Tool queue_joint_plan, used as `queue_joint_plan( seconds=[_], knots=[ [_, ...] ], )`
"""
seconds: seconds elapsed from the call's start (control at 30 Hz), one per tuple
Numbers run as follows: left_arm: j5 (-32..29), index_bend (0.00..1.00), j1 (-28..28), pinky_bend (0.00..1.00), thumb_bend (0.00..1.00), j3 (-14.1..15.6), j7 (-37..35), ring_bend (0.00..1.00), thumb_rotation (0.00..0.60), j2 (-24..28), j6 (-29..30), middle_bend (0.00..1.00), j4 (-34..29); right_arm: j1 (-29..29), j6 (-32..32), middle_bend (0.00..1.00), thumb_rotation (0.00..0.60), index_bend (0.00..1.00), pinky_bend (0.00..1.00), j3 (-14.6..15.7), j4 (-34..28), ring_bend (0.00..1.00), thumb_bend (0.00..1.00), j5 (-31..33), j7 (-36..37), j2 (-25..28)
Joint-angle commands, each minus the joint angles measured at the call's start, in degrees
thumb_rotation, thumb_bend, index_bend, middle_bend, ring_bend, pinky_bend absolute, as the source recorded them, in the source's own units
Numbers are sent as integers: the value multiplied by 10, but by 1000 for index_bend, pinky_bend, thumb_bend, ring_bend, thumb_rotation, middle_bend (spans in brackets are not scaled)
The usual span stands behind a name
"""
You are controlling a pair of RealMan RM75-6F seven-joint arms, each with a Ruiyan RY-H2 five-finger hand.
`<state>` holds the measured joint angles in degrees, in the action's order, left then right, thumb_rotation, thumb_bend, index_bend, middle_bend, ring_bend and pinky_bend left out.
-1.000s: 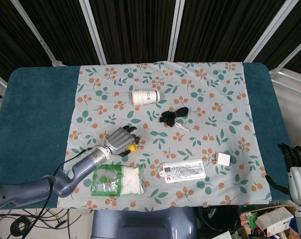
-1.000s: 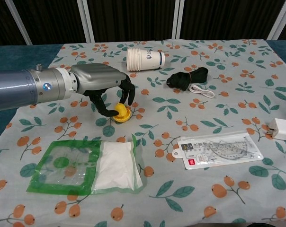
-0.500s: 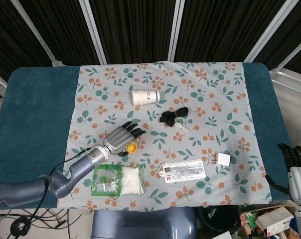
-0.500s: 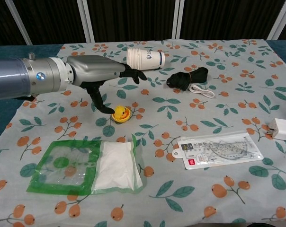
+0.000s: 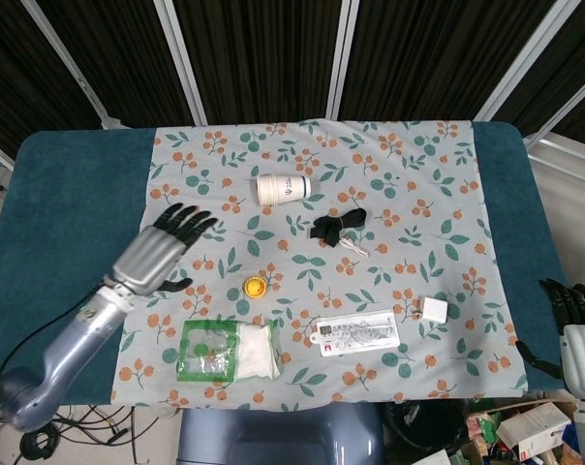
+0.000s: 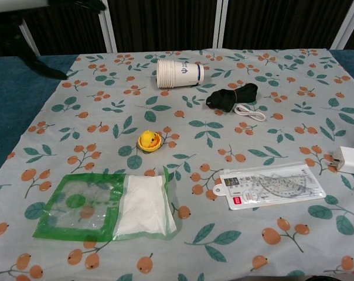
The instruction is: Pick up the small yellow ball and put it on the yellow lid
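Your left hand [image 5: 164,249] hangs over the cloth's [image 5: 389,184] left part, fingers spread toward 1 o'clock, holding nothing. A second ago it was curled over the ball [image 5: 255,287]; it has since let go and pulled back to 9 o'clock of it, well apart. The chest view catches only its dark fingertips at the top left corner.

The ball sits on the lid [image 6: 149,146], both resting on the cloth near the middle, just as before. At 6 o'clock of them lies the green bag [image 5: 227,352], near the cloth's front edge; at 4 o'clock the ruler pack [image 5: 356,333]. The cup [image 5: 282,188] lies on its side at 12 o'clock, the black cord [image 5: 337,225] at 1 o'clock. The white box [image 5: 434,309] sits well off at 3 o'clock.

Bare cloth lies between your hand and the ball, and teal table [image 5: 65,213] to your hand's left.

Your right hand [image 5: 569,306] shows at the lower right edge, off the table; it is open.
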<state>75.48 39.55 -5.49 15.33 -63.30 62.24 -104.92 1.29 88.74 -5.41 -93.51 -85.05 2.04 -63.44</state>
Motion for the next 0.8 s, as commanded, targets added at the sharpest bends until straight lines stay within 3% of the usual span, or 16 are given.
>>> queue_joint_plan(
  seconds=[0.03,0.2,0.3,0.5,0.67,0.8],
  knots=[
    [37,40,-104,17,163,58,-11,0,600,77,108,33,-54,-1,2,87,600,108,190,2,-2,110,125,-3,-2,0],
    [61,32,-182,3,163,99,-69,0,600,108,173,17,-40,-2,6,87,600,108,190,2,-6,110,125,-7,-8,0],
    [80,34,-221,0,163,112,-143,0,600,111,210,16,-8,-2,7,87,600,108,189,3,-7,110,125,-8,-11,-1],
    [113,43,-263,0,163,108,-248,0,600,65,263,16,117,-3,10,87,600,108,189,3,-8,110,125,-10,-13,-1],
    [115,53,-286,0,169,99,-308,0,600,43,286,16,168,-4,13,87,600,108,190,2,-6,110,124,-11,-9,-1],
    [106,61,-295,0,175,100,-305,0,600,42,274,16,182,-4,14,86,600,108,189,2,-5,110,125,-11,-7,-1]
  ],
)
